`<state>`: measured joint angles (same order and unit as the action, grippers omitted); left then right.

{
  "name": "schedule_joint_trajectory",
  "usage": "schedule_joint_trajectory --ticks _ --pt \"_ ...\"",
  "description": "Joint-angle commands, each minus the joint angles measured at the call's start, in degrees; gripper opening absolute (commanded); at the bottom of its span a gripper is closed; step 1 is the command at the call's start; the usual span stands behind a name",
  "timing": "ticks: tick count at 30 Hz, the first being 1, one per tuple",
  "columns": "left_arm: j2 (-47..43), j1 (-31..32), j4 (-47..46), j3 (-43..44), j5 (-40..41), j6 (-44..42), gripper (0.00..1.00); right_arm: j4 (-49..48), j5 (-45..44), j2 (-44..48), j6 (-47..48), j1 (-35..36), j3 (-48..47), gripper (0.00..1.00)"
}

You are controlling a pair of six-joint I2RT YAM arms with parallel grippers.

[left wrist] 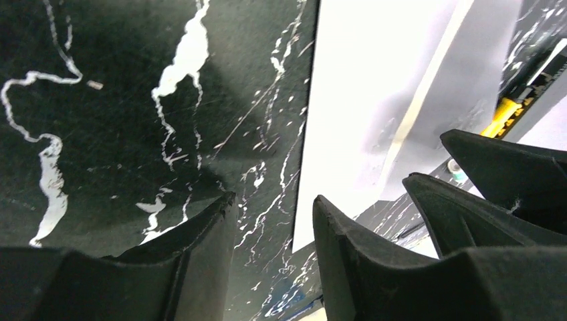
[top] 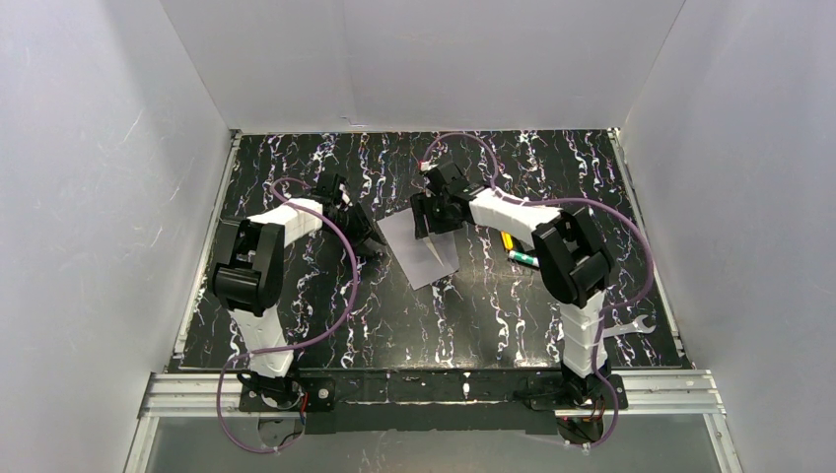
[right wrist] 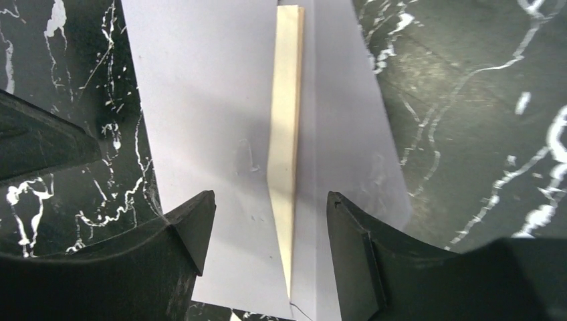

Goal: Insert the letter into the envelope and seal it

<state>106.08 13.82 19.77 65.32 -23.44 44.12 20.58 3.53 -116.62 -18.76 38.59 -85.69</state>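
- Top external: From above I see both arms reach over the black, white-veined table (top: 444, 325), which is boxed in by plain white walls (top: 79, 197). The envelope (top: 426, 254) lies flat near the table's middle. The left gripper (top: 367, 236) is just left of it, and the right gripper (top: 436, 222) hangs over its far edge. This view shows the pens (top: 521, 258), one yellow and one green, lying just right of the envelope. It is the only view of the wrench (top: 631, 326), on the table beside the right arm.
- Left wrist: Here I look down past the left jaws. They stand apart over bare marbled table with nothing between them. The envelope's long edge runs just beside the inner jaw, and its pale surface fills the upper right. The other gripper's dark fingers crowd the right side of the frame.
- Right wrist: This camera shows me the letter (right wrist: 286, 120). It appears as a narrow cream strip between the envelope's body and its flap, the rest tucked out of sight. The right jaws stand wide apart above the paper, one on each side of the strip, clamping nothing. I cannot tell whether their tips touch the envelope.
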Motion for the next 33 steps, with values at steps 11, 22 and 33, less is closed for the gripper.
schedule_joint_trajectory --ticks 11,22,33 --pt "0.8 0.4 -6.5 0.0 -2.8 5.1 0.47 -2.9 1.9 1.0 -3.1 -4.8 1.7 0.39" --pt "5.2 2.3 -2.5 2.9 0.6 7.2 0.42 -6.8 11.9 -3.1 -6.5 -6.4 1.5 0.31" --pt "9.1 2.4 0.9 6.6 0.5 5.7 0.34 -8.5 15.1 -5.5 -7.7 -6.5 1.0 0.19"
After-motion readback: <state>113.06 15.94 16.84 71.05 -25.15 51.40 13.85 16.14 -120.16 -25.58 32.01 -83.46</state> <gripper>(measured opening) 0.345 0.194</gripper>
